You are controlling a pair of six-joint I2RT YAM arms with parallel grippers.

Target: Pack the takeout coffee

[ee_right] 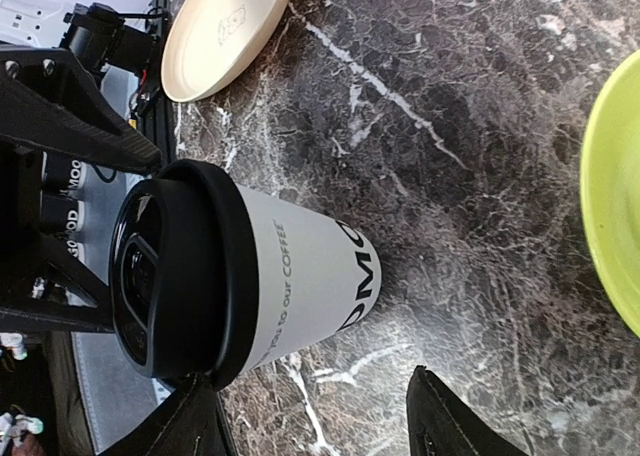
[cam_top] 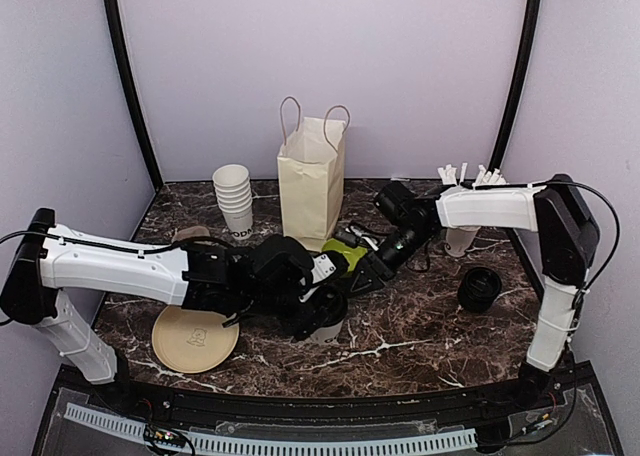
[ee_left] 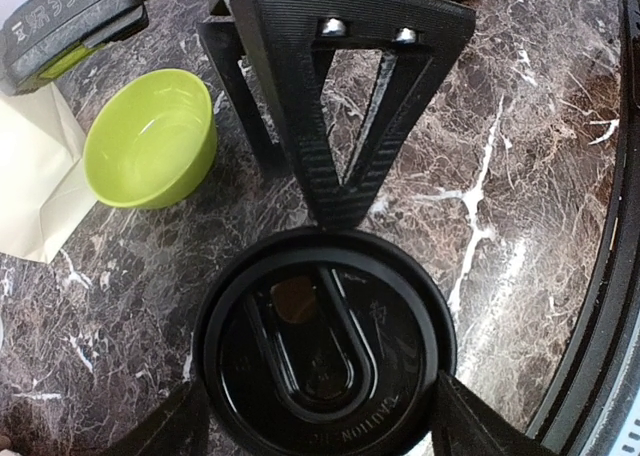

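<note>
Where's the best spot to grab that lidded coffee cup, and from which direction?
Grip the takeout coffee on its paper wall just below the black lid, probably from above with fingers straddling it. It stands upright, and the left gripper already hangs over it.

Takeout coffee (ee_right: 300,276): "to our COFFEE", "MO" (partly hidden). Lid (ee_left: 325,361): embossed "CAUTION".

Left arm reaches right across the table's near middle, wrist bent down, left gripper (cam_top: 322,314) pointing down with fingers spread wide, one finger (ee_left: 340,156) on the far side. Right arm stretches left from the far right, elbow high, right gripper (cam_top: 362,273) low, angled down-left, fingers (ee_right: 465,421) apart.
</note>
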